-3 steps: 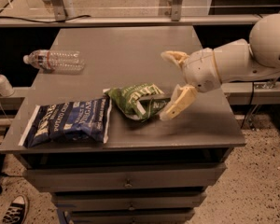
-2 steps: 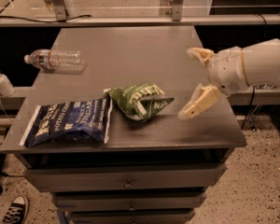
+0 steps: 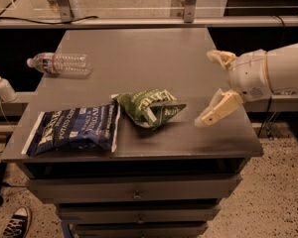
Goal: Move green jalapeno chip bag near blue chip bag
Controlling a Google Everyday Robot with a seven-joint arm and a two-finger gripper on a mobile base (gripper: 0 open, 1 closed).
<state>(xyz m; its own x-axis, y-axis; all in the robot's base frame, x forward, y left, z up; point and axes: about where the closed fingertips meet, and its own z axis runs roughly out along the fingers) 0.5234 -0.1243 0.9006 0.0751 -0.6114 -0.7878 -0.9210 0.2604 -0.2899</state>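
The green jalapeno chip bag (image 3: 149, 107) lies crumpled near the front middle of the grey table (image 3: 139, 53). Its left end touches the right edge of the blue chip bag (image 3: 74, 128), which lies flat at the front left. My gripper (image 3: 211, 88) is open and empty, off to the right of the green bag, with a gap between them. One cream finger (image 3: 219, 58) points up and back, the other (image 3: 216, 110) points down toward the table's right front.
A clear plastic water bottle (image 3: 59, 63) lies on its side at the table's back left. A spray bottle (image 3: 2, 86) stands on a ledge left of the table. Drawers (image 3: 134, 192) sit under the tabletop. A shoe (image 3: 14, 224) shows at bottom left.
My gripper has drawn back to the right, away from the green bag, staying open. The green bag and blue bag have not moved.
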